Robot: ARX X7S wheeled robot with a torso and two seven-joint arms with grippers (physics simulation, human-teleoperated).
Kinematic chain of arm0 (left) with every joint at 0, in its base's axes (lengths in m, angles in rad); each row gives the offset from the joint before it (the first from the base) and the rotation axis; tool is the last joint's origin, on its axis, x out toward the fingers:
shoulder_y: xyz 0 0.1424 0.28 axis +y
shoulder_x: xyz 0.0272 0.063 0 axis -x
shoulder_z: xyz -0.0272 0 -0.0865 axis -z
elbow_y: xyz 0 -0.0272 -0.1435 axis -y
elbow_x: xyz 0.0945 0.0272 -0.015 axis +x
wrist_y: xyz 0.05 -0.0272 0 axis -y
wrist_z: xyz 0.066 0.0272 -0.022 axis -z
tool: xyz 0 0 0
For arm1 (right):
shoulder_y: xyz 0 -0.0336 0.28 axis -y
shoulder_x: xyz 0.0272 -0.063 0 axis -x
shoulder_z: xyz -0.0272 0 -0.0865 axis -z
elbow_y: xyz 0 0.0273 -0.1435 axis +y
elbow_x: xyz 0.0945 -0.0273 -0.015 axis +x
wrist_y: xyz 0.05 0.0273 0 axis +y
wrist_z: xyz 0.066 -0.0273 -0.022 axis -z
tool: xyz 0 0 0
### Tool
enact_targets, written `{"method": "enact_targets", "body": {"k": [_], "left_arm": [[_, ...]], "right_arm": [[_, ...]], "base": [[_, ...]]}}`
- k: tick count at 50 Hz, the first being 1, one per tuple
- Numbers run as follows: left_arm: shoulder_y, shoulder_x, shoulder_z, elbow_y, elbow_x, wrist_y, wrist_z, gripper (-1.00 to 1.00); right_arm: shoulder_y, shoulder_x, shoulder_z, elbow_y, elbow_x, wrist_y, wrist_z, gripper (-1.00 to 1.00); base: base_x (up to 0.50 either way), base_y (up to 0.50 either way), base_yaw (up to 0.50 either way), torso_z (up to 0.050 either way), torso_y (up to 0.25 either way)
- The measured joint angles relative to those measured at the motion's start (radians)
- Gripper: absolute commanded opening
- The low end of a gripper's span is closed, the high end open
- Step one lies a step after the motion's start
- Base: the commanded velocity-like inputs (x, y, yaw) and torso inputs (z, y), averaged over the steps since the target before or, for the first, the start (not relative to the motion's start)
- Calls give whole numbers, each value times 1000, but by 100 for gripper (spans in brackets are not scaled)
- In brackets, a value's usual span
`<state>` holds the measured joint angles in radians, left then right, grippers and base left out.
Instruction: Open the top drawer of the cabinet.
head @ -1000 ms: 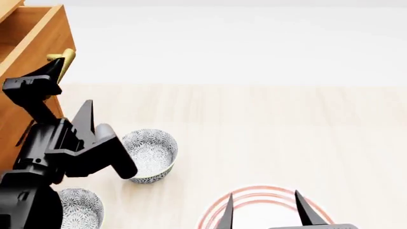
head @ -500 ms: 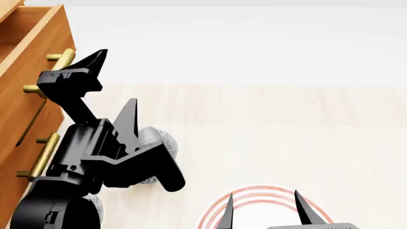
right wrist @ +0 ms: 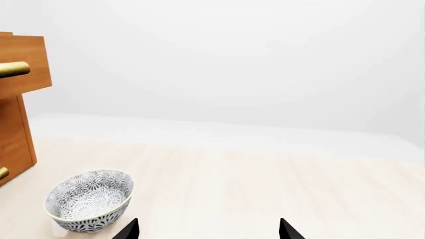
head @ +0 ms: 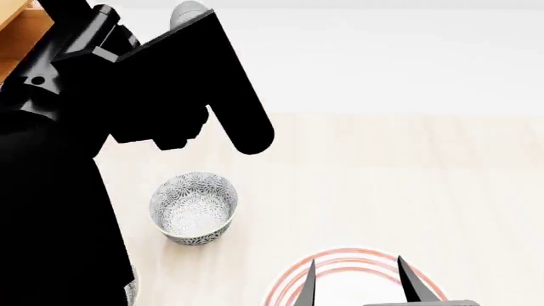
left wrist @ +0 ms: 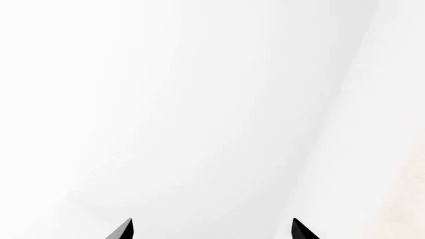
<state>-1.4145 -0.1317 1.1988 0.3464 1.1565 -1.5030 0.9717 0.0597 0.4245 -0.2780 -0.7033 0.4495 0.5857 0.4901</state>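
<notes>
Mostly the head view is filled by the left arm [head: 127, 95], a mass of matte black, blocky links with flat faces and rounded ends, raised high across the upper left so that little behind it shows. A sliver of the cabinet [head: 17, 19] peeks out at that view's top left corner: smooth orange-brown wood with straight, boxy edges. From the right wrist camera the top drawer [right wrist: 23, 64] is seen standing forward of the cabinet face below it, a flat wooden front carrying a brass bar handle [right wrist: 13, 69], cylindrical and lightly glossy. Under it a second brass handle end [right wrist: 3, 173] shows on a lower drawer.

On the pale, faintly grained wooden tabletop [head: 383, 178] sits a round ceramic bowl [head: 193, 208], white with a dense grey floral pattern inside and out, upright and well apart from the cabinet. A plate [head: 353, 280] with thin concentric red rings on white lies at the near edge, beneath the right gripper [head: 355, 280], whose two slim, black, pointed fingers stand spread apart with nothing between them.

The left gripper [left wrist: 211, 230] appears only in its own wrist view as two sharp black tips, set wide and holding nothing, facing a featureless white wall. A second patterned bowl [head: 132, 287] is barely visible beside the black arm at the head view's lower left
</notes>
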Motion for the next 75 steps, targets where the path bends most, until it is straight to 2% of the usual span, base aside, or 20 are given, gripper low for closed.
{"method": "enact_targets", "body": {"k": [8,13,21,31,39,48,55,61,75], "left_arm": [[-128,57,-131,-82,90,-33,289,100],[-218,86,-258,-172,76,-46,411,100],[-321,111,-453,-342,-23,-58,514,100],[-375,124,-624,-535,-95,-64,564,100],[-391,128,-709,-657,-217,-66,474,100],[-419,130,-784,-793,-524,-67,165,100],[-429,131,-840,-867,-657,-67,4,100],[-435,131,-880,-911,-684,-67,-62,100],[-404,131,-951,-939,-582,-67,-63,100]], "right_arm": [[1,5,2,-7,4,5,5,100],[3,6,1,-8,6,7,7,100],[12,0,-9,3,3,6,7,100],[21,-1,-14,13,3,8,8,100],[24,-1,-19,19,0,7,11,100],[21,1,-22,21,-2,4,15,100],[17,2,-21,27,-3,-4,15,100],[15,2,-24,35,-4,-11,13,100],[11,3,-31,36,-5,-19,15,100]], "base": [[0,0,0,0,0],[0,0,0,0,0],[0,0,0,0,0],[0,0,0,0,0],[0,0,0,0,0],[0,0,0,0,0],[0,0,0,0,0],[0,0,0,0,0],[0,0,0,0,0]]}}
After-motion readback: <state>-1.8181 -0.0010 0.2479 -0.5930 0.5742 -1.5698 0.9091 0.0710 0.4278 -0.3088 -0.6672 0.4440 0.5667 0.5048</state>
